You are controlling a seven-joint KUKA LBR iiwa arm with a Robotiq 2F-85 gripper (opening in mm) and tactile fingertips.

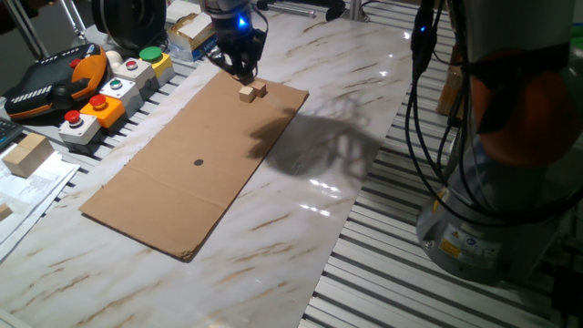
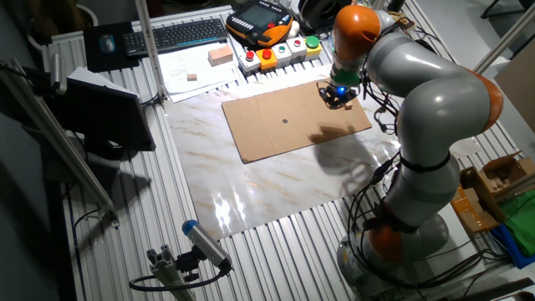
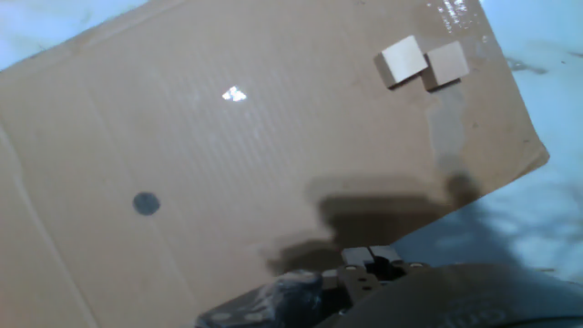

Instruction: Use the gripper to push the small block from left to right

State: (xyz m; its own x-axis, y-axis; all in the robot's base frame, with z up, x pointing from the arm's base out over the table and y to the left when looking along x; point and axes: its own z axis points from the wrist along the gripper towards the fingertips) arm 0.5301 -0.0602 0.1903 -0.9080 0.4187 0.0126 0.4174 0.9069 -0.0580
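Two small wooden blocks [image 1: 252,90] lie touching each other at the far corner of the cardboard sheet [image 1: 196,164]; I cannot tell which of them is the small block of the task. In the hand view they show at the upper right, a paler one [image 3: 401,62] and a tan one [image 3: 446,66]. My gripper [image 1: 240,66] hangs just behind and left of them, under the blue light, apart from both. Its fingers [image 3: 358,261] sit at the bottom of the hand view, pressed together with nothing between them. The other fixed view shows the gripper [image 2: 337,98] over the cardboard's far right corner.
A row of button boxes [image 1: 109,96] and an orange-black pendant [image 1: 55,77] line the left edge. A wooden block [image 1: 25,153] and papers lie further left. The arm's base [image 1: 496,191] and cables stand at the right. A dark dot [image 1: 199,163] marks the cardboard.
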